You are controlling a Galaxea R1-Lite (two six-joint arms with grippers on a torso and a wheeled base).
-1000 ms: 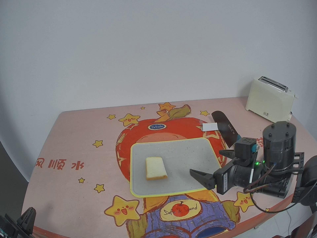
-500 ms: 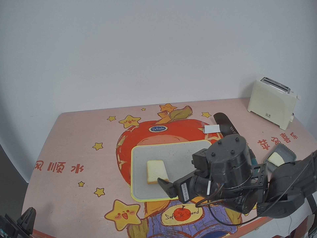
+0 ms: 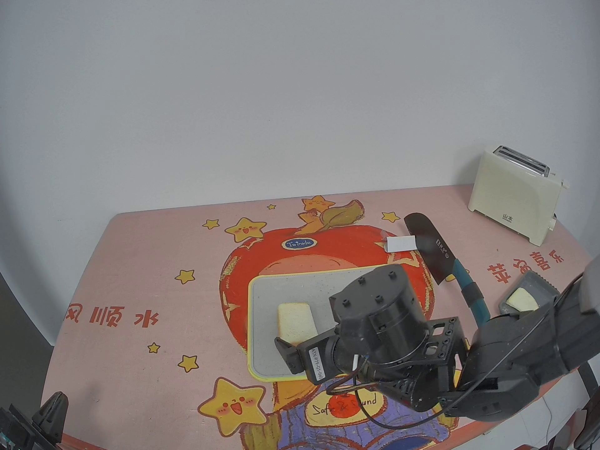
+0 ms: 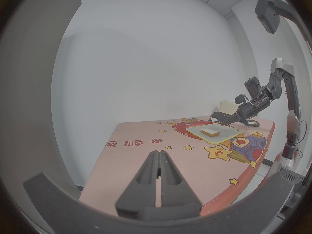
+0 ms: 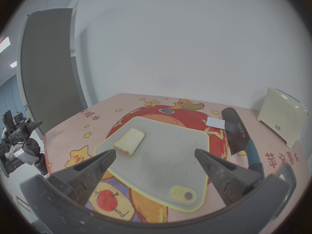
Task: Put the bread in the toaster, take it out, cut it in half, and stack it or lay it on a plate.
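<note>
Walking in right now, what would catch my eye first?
The right gripper, jaws wide open, hangs over the grey cutting board close to a slice of bread. A knife with a teal handle lies right of the board, and a cream toaster stands at the far right corner.

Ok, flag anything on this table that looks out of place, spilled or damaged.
Nothing spilled or damaged. Only a small white card lies loose beside the knife blade, serving no evident purpose. The bread lies flat on the cutting board, left of its middle.
</note>
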